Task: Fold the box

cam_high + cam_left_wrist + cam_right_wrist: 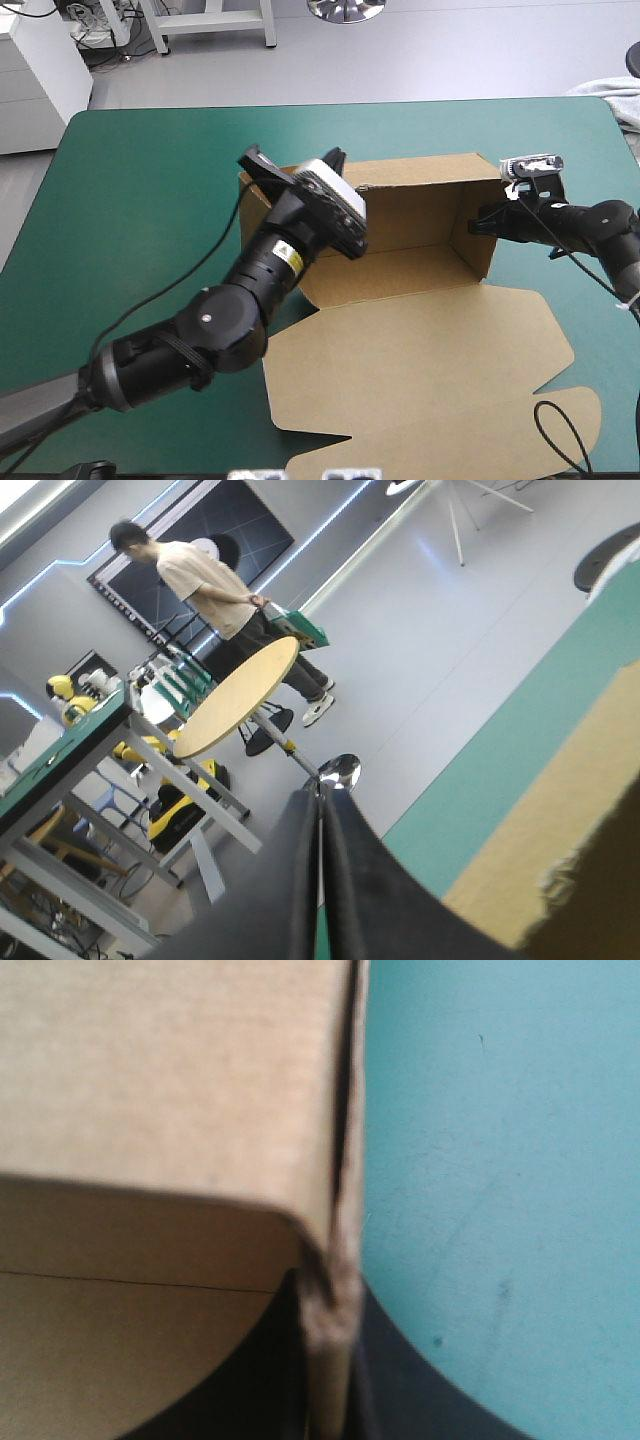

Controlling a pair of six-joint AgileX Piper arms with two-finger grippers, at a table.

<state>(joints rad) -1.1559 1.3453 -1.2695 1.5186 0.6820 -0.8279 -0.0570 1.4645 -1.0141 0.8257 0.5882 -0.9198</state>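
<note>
One box (420, 320), one table (140, 200) and two tools: the left tool (322, 805), the right tool (328, 1305)

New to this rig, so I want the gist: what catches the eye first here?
The brown box stands mid-table with a panel on top and its near side open, its lid flat toward the near edge. The right gripper is shut on the box's right end wall, board pinched between its black fingers. The left gripper, fingers shut, is at the box's left end.
</note>
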